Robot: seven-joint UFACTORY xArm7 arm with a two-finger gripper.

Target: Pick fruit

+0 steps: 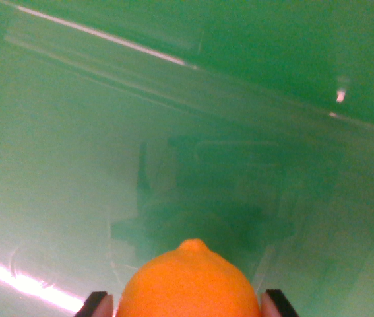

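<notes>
Wrist view only: orange citrus fruit point(190, 284), prob a lemon or small orange w/ a nipple end pointing away from cam, sits bottom centre of frame, right between the two jaws. Gripper point(190, 305) mostly cut off by the lower edge; only the dark finger tips show, one each side of the fruit, both looking flush against the skin. So jaws read as closed on the fruit, though actual contact sits at the frame edge, so not 100% sure on squeeze. Behind it: glossy green surface point(252, 79), blurry, w/ bright light streaks and a dark reflection of the arm/gripper mid-frame. Can't tell if that's the worktop or a bin wall, nor whether the fruit rests on it or is lifted clear. Handling, my read: light, firm but slightly giving, rind waxy/pebbled so moderately slippery, round so it can roll or squirt out if pinched off-centre. Bruises w/ too much force, so keep grip moderate. Best hold is across the widest part, the equator, pads opposite each other, nipple axis perpendicular to the squeeze; current hold looks about there, symmetric L/R. Avoid grabbing near the tapered end, it'll pop out. Keep accel low, since a smooth rind w/ a two-point pinch means easy rotation in the grip.
</notes>
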